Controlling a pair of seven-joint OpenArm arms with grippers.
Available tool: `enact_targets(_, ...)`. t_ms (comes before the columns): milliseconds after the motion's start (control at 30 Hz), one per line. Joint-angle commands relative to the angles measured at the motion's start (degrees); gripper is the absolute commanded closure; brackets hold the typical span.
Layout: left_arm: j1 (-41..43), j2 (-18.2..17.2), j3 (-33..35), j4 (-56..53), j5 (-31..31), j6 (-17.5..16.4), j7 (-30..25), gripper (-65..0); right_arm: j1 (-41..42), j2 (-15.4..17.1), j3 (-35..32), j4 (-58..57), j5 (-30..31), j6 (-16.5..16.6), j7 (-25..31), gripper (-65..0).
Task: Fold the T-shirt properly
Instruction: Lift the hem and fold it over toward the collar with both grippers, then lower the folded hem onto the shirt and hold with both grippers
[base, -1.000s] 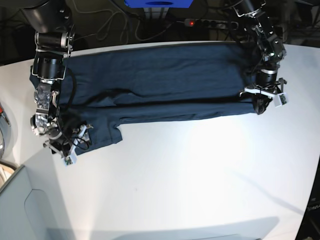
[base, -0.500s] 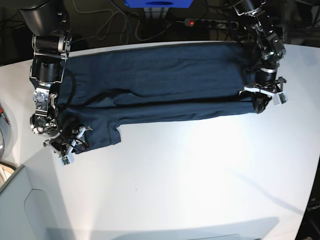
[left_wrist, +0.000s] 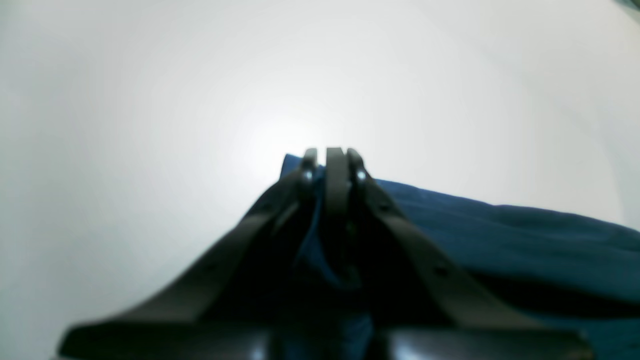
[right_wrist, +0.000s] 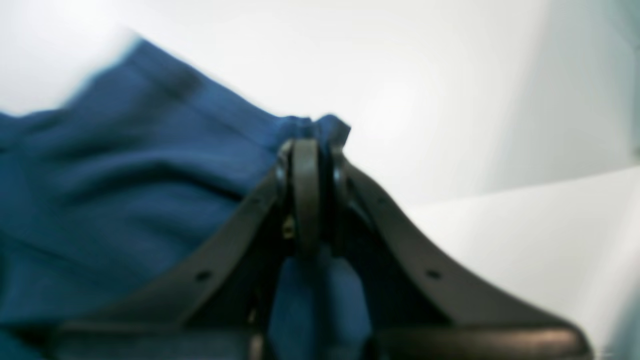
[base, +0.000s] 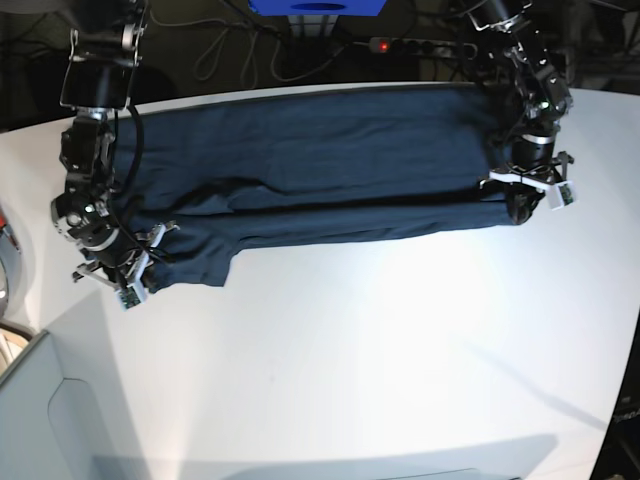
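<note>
The near part of the white table (base: 380, 380) lies bare under bright light. Beyond it, the T-shirt (base: 320, 165) stretches as a long dark navy band across the far half of the table, folded lengthwise with a crease running along its middle and a sleeve flap hanging toward the near side at the base view's left.

The right gripper (base: 128, 278) sits at that sleeve end, low over the table. In the right wrist view its jaws are pressed together on a bunch of blue cloth (right_wrist: 150, 165), with a small tip of fabric poking out past the fingertips (right_wrist: 305, 165).

The left gripper (base: 520, 205) holds the opposite end of the shirt, at the base view's right. In the left wrist view its jaws are closed on a fold of the shirt (left_wrist: 500, 235), the cloth running away to one side over the white surface.

Behind the table's far edge are dark cables (base: 230, 50), a power strip (base: 410, 45) with a red light, and a blue box (base: 318, 6).
</note>
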Motion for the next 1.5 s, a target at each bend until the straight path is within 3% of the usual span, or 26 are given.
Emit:
enact_targets(0,-0.32,-0.53,-0.09,1.02,-0.75,-0.23,-1.55,0.0,-0.82,0.37,0.91,5.19,1.13,-0.05,0.72,-0.1)
enact_targets(233,-0.23,-0.71,-0.36,1.46,-0.75,-0.23,-1.55,0.0,-13.66,-4.02,5.48,25.06,1.13,0.03,-1.12,-0.1)
enact_targets(500,1.97,-0.62,-0.09,5.68,-0.75,-0.23,-1.64,0.0,-25.79,-5.25,8.65,35.61,1.13,0.03,-0.77,-0.1)
enact_targets(1067,2.41,0.08,-0.01,5.6,-0.75,-0.23,-1.64,0.0,-36.34,-5.08,10.67,37.37,1.04,0.21,4.5,-0.1)
enact_targets(1267,0.3,-0.36,0.08,1.02,-0.75,-0.23,-1.64,0.0,-36.16,-5.52,17.26,37.28,0.95,9.35,4.5,-0.1)
enact_targets(1467,-0.58,-0.27,0.08,-0.29,-0.75,-0.23,-1.64,0.0,-36.43,-5.43,17.97,37.19,0.86,9.88,4.5,-0.1)
